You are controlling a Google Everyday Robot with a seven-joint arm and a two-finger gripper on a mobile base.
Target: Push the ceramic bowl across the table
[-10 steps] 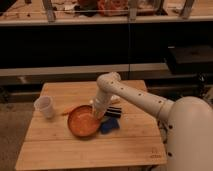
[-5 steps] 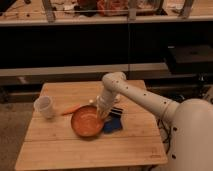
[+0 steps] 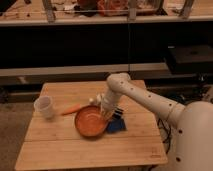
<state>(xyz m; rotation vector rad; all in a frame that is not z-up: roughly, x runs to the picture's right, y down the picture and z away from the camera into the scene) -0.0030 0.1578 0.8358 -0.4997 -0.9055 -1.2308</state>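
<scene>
An orange ceramic bowl (image 3: 91,121) is sitting upright near the middle of a light wooden desk (image 3: 60,150), its opening facing up and its interior showing no distinct contents. The robot's white arm (image 3: 142,97) is reaching in from the lower right, where its bulky white body is being cut off by the frame edge, and is bending down at an elbow joint so that the hand (image 3: 107,113) is pressing against the right rim of the bowl. Whether the hand is open or closed cannot be told, since it is merging with the bowl rim and the dark items behind it. A dark blue flat object (image 3: 117,125), possibly a cloth or sponge, is lying just to the right of the bowl and touching or nearly touching it; a small black item beside it is too indistinct to identify. An orange carrot-like object (image 3: 72,109) is lying on the desk to the upper left of the bowl, close to its rim, and a white cup (image 3: 44,107) is standing upright near the left edge of the desk, well apart from the bowl. Behind the desk, dark shelving is running across the view, and the items on its top shelf are being cut off and blurred. No brand, label or legible writing is appearing anywhere.
</scene>
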